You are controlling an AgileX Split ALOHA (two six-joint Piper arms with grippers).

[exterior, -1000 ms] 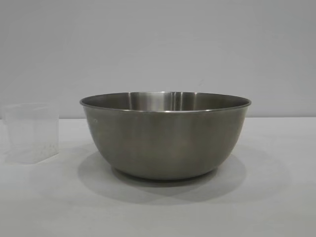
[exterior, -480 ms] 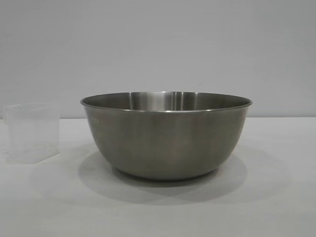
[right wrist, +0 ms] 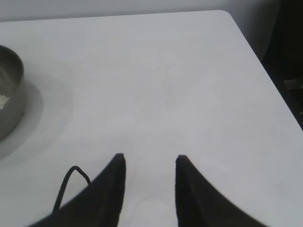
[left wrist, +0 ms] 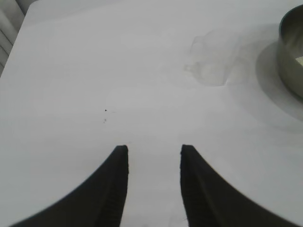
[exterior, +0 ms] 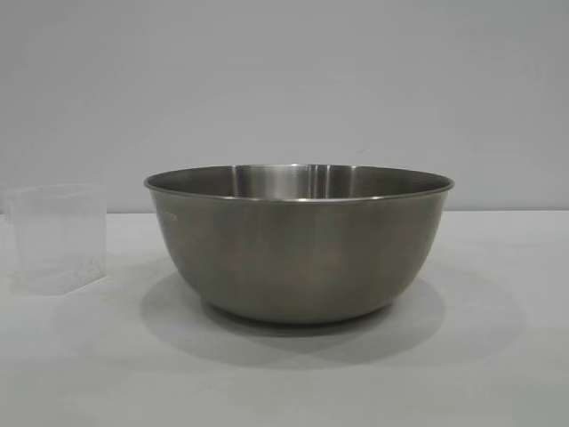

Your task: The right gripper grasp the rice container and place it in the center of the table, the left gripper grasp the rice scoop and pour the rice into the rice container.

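The rice container [exterior: 299,245], a wide steel bowl, stands in the middle of the white table [exterior: 498,374]. Pale rice [left wrist: 299,60] shows inside it in the left wrist view, and a patch of rice [right wrist: 3,100] in the right wrist view. The rice scoop [exterior: 58,238], a clear plastic cup, stands upright to the bowl's left with a few grains at its bottom. My left gripper [left wrist: 154,149] hangs open over bare table, well short of the rice scoop [left wrist: 215,59]. My right gripper [right wrist: 147,157] is open too, away from the rice container [right wrist: 10,90].
The table's right edge and rounded corner [right wrist: 227,14] drop off to a dark floor. A thin black cable [right wrist: 71,179] loops beside the right gripper. A plain grey wall [exterior: 284,80] backs the table.
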